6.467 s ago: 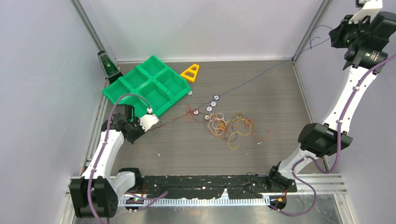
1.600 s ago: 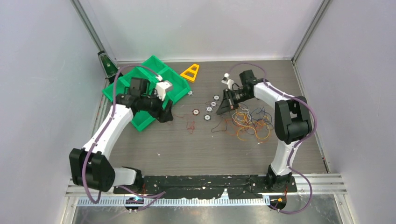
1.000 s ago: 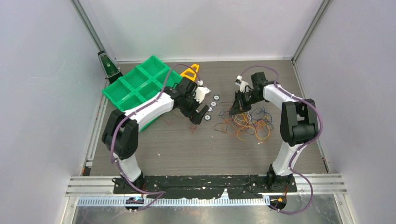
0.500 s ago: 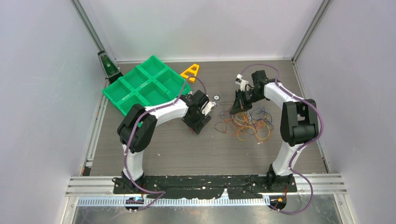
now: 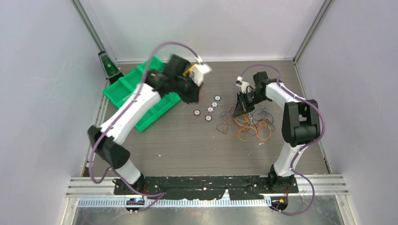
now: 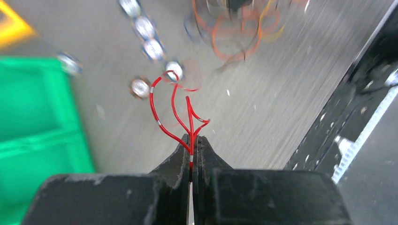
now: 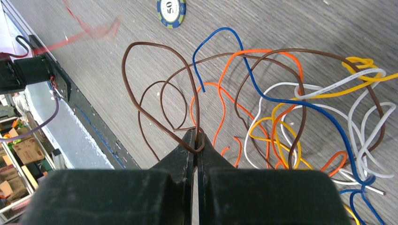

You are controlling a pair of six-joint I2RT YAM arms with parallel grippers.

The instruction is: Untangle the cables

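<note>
The cables [image 5: 246,124] lie as a loose tangle of orange, yellow, white, blue and brown wires right of centre; they also show in the right wrist view [image 7: 300,117]. My right gripper [image 5: 238,110] is at the tangle's left edge, shut [image 7: 197,140] on a dark brown wire [image 7: 155,44] that loops out ahead of it. My left gripper [image 5: 191,93] is raised near the green tray's right end. In the left wrist view it is shut [image 6: 191,143] on a red wire [image 6: 171,108], which hangs clear above the table, apart from the tangle.
A row of small ringed discs [image 5: 210,109] lies between the grippers and shows below the red wire [image 6: 145,37]; one disc [image 7: 171,9] lies ahead of the right gripper. A green compartment tray [image 5: 117,89] stands back left. A yellow triangle [image 5: 189,70] is partly hidden behind the left wrist.
The left arm has lifted from the table by the discs and swung back toward the tray with the red wire. The right gripper has come down to the tangle's left edge.
</note>
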